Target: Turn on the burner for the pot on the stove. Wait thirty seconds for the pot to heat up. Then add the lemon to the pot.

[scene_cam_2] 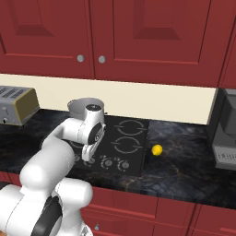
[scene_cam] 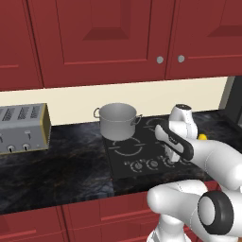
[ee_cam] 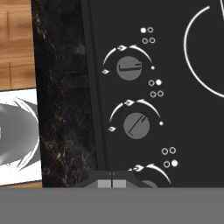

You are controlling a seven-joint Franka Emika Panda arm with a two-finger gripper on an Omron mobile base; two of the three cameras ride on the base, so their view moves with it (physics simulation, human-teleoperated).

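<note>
While the closed hand (ee_cam: 112, 183) hovers over the stove (ee_cam: 183, 131) knobs, the pot (scene_cam: 117, 121) stands upright.

A brushed grey steel stockpot (scene_cam: 118, 121) stands on a flat black glass cooktop (scene_cam_2: 120, 143) printed with white rings, whose round grey knobs (ee_cam: 136, 126) carry white arcs and dots. A small bright yellow lemon (scene_cam_2: 157, 150) lies on a black stone countertop (scene_cam: 52, 165) veined with brown. Dark red panelled cabinets (scene_cam: 94, 38) hang above a cream wall (scene_cam: 71, 101); the silver toaster (scene_cam: 22, 127) has mustard-yellow sides.

pot (scene_cam: 118, 121) on stove (scene_cam: 142, 153), lemon (scene_cam_2: 157, 150) beside
</note>
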